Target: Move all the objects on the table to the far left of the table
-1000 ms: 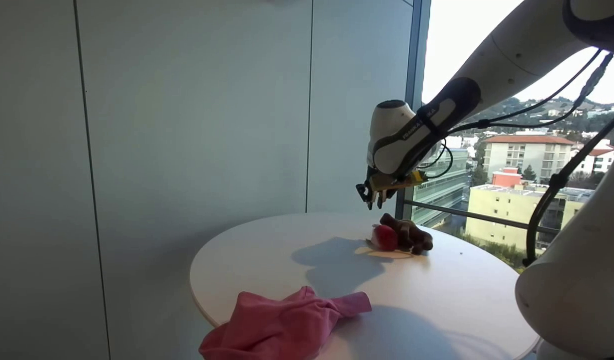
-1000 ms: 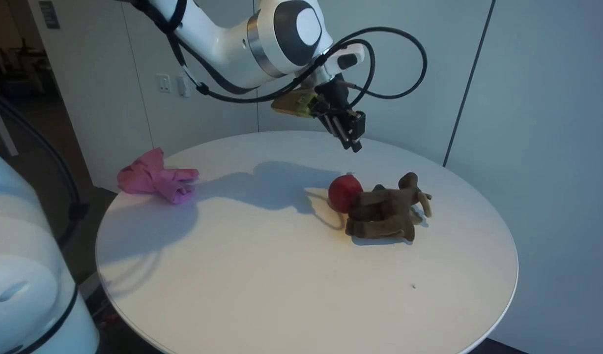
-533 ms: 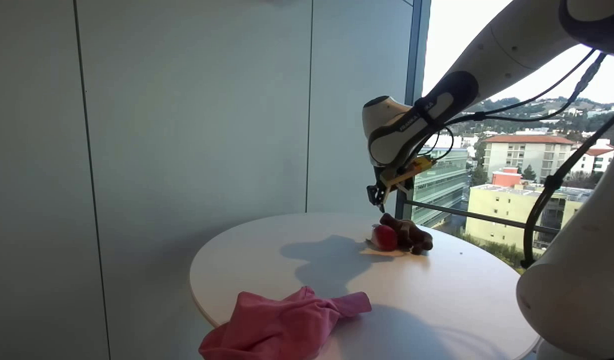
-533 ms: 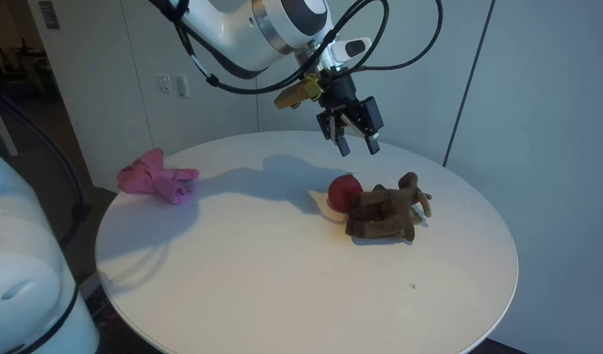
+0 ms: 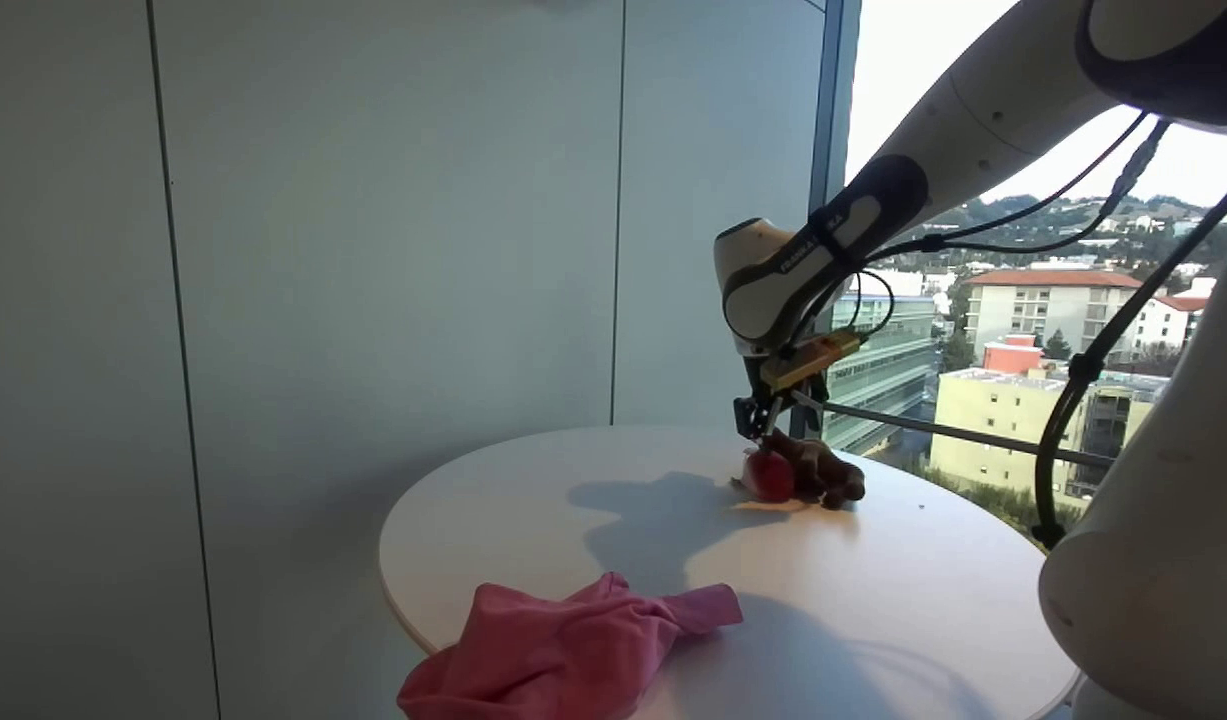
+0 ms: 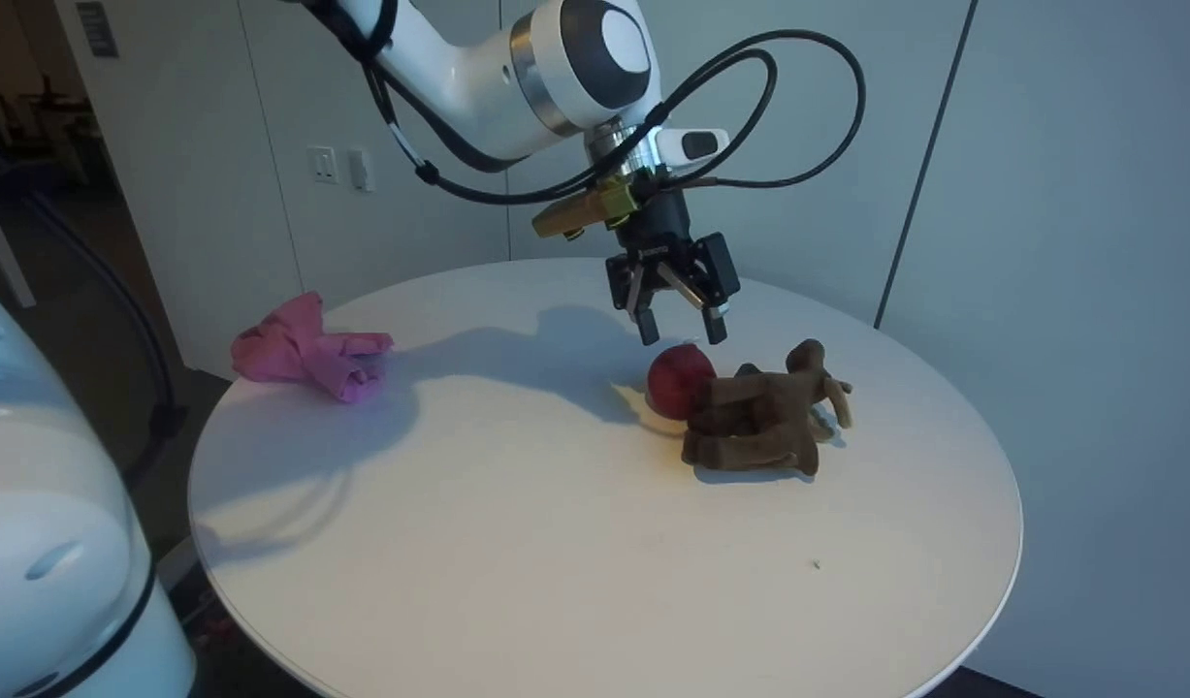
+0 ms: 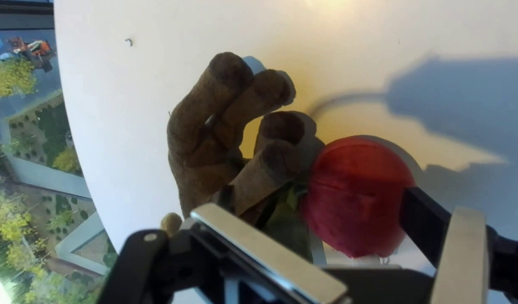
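Spread apart, the gripper [image 6: 682, 333] is coming down, now hanging just above the ball [image 6: 681, 382], so a grasp is probably nearing. The toy [image 6: 774, 422] is lying just beside the ball, the cloth [image 6: 308, 351] well apart from it; none of the 3 is being carried yet.

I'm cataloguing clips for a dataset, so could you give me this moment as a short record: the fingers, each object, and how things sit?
fingers: spread apart just above the red round object, gripping nothing
red round object: on the table, close beside the brown toy; contact between them unclear
brown toy: lying on its side
pink cloth: crumpled at the table's edge, well apart from the other two
small speck: on the table, too small to identify
table: round, white
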Robot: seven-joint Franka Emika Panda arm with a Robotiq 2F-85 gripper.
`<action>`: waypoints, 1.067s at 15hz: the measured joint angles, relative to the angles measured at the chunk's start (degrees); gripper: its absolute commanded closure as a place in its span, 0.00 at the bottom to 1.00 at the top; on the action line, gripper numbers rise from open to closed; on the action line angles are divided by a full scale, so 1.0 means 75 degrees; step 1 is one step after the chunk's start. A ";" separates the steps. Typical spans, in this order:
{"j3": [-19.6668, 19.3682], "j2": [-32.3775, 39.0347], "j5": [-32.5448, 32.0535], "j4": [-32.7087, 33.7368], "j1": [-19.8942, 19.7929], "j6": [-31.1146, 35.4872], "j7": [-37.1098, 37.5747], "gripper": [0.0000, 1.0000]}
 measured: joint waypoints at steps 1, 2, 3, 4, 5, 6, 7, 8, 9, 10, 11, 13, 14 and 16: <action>-0.0038 0.0086 0.0042 -0.0068 0.0009 0.0231 0.0127 0.00; -0.0080 0.0169 0.0137 -0.0157 0.0023 0.0510 0.0291 0.00; -0.0111 0.0247 0.0270 -0.0243 0.0038 0.0777 0.0448 0.00; -0.0131 0.0312 0.0392 -0.0334 0.0050 0.1067 0.0589 0.00; -0.0143 0.0368 0.0479 -0.0421 0.0060 0.1342 0.0736 0.13; -0.0149 0.0412 0.0557 -0.0509 0.0064 0.1611 0.0863 0.27; -0.0159 0.0445 0.0615 -0.0599 0.0065 0.1903 0.0977 0.34; -0.0179 0.0466 0.0693 -0.0686 0.0065 0.2197 0.1050 0.42; -0.0209 0.0471 0.0757 -0.0766 0.0065 0.2461 0.1097 0.50; -0.0249 0.0470 0.0780 -0.0825 0.0064 0.2685 0.1150 0.57; -0.0288 0.0468 0.0782 -0.0862 0.0062 0.2855 0.1195 0.65; -0.0359 0.0463 0.0782 -0.0905 0.0050 0.3133 0.1251 0.78; -0.0392 0.0457 0.0782 -0.0914 0.0048 0.3243 0.1260 0.87; -0.0434 0.0450 0.0782 -0.0917 0.0041 0.3377 0.1272 0.91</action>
